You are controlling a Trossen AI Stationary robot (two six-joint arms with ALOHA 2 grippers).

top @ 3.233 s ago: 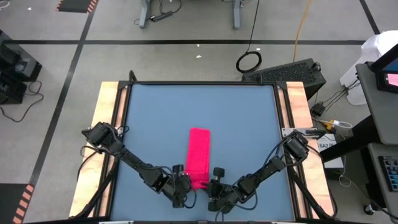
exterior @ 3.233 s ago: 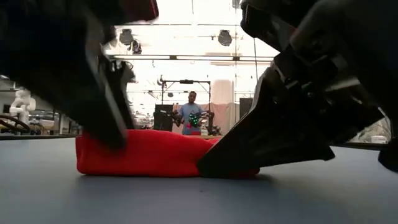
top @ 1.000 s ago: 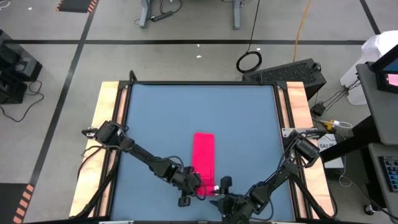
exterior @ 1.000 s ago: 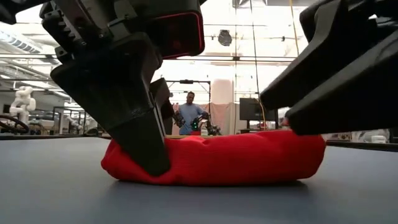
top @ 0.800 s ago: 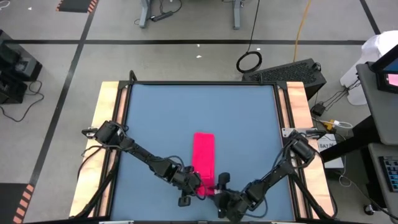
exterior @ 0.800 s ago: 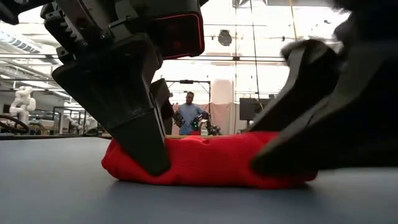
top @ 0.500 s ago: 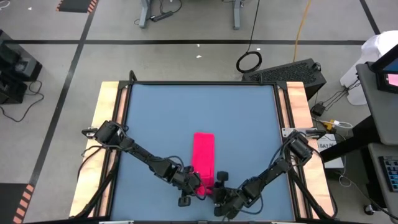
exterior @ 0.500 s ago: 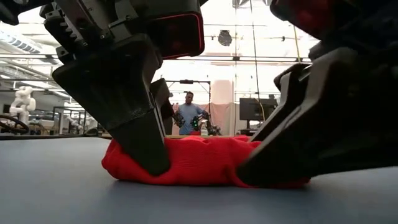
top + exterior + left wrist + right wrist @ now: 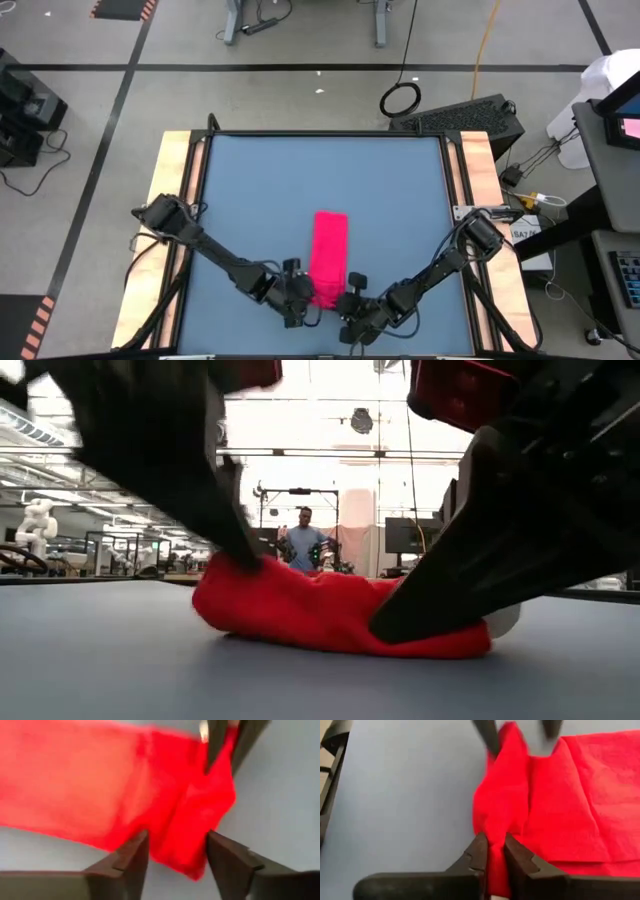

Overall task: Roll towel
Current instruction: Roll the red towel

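The red-pink towel [image 9: 329,256] lies as a long folded strip in the lower middle of the high view, on the blue bench [image 9: 260,190], with its near end bunched up between the two grippers. The left gripper [image 9: 176,851] has its fingers spread, straddling a corner of that bunched end, while the right gripper [image 9: 493,851] has its fingers pressed together, pinching a fold of the cloth. A person [image 9: 305,546] stands in the room far behind the bench.

left end effector [image 9: 200,510] blurred (low view)
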